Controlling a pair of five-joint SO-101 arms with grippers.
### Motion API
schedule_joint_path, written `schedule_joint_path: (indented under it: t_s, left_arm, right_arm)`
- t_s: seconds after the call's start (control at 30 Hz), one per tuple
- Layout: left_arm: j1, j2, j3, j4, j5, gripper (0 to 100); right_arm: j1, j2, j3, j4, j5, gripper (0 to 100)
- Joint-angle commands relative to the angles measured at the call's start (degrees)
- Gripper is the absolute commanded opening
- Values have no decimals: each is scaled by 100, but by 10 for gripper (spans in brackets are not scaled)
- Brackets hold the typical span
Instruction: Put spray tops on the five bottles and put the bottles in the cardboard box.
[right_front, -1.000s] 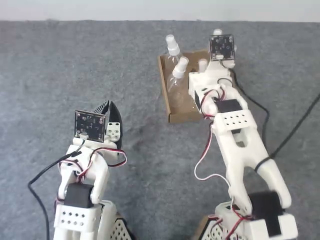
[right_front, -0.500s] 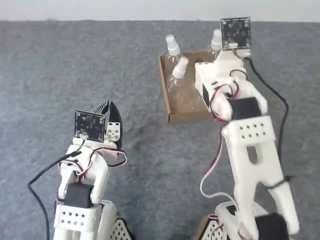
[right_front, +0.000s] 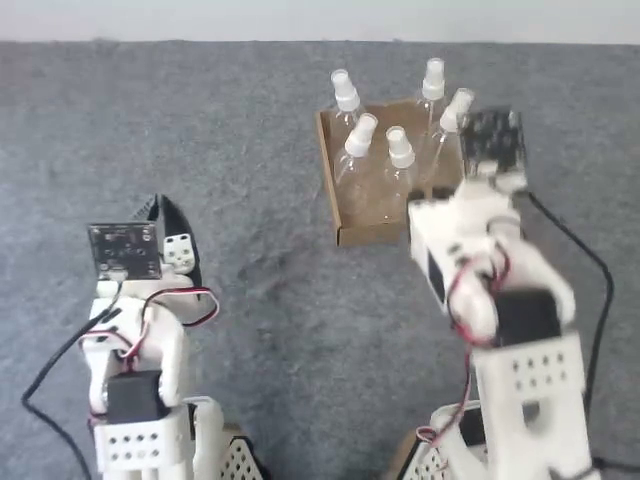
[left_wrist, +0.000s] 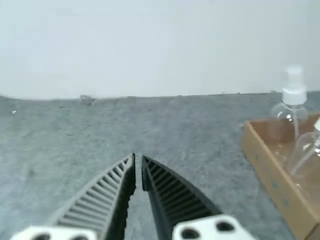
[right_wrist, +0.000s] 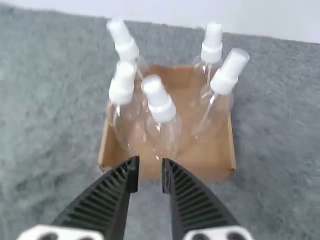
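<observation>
High view: I see a grey, felt-like worktop (right_front: 240, 130) ending at a white wall (right_front: 200, 20) along its far edge. The cardboard box (right_front: 328, 190) sits on the worktop ahead of the right arm, and the five bottles (right_front: 398, 180) stand inside it, each with a white spray top (right_front: 343, 88). The left arm stands well apart from the box, and I cannot judge either arm's fingers from here. Left wrist view: the same grey worktop (left_wrist: 75, 130) meets the plain wall (left_wrist: 150, 45). The left gripper (left_wrist: 138, 162) hangs above bare worktop with its ribbed black fingers (left_wrist: 105, 200) pressed almost together, a thin slit between them and nothing held. The box (left_wrist: 272, 175) lies off to the side with a capped bottle (left_wrist: 292, 107) upright in it. Right wrist view: the right gripper (right_wrist: 150, 170) sits just short of the near wall of the box (right_wrist: 220, 172). Its fingers (right_wrist: 107, 202) are parted by a modest gap, pinching nothing and touching nothing. All five bottles (right_wrist: 162, 127) are within the box, four roughly upright and the tilted bottle (right_wrist: 215, 107) leaning outward.
</observation>
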Motion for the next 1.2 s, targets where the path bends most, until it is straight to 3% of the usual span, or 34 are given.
schedule_joint_path:
  t_s: [0.0,0.43,0.57,0.77,0.93,1.1,1.17]
  left_arm:
    - [-202,-18,-347,440,62,13]
    - [149,-18,-207,1600,53,13]
    - [141,-281,119,1503,70,12]
    - [141,-2040,1226,1565,44,12]
    - [141,-1600,1358,1336,44,12]
    - [141,-1881,2246,993,62,12]
    - [88,-1846,2211,1187,53,9]
  right_arm:
    - [-31,-1569,1415,-4,695,28]
    - [4,-4365,3833,532,1310,28]
    - [101,-4813,3956,593,1574,28]
    - [831,-5165,4396,840,1600,28]
    - [1174,-5358,5099,769,1556,28]
    - [1200,-5349,5679,769,1556,28]
    - [1200,-5349,5864,769,1556,28]
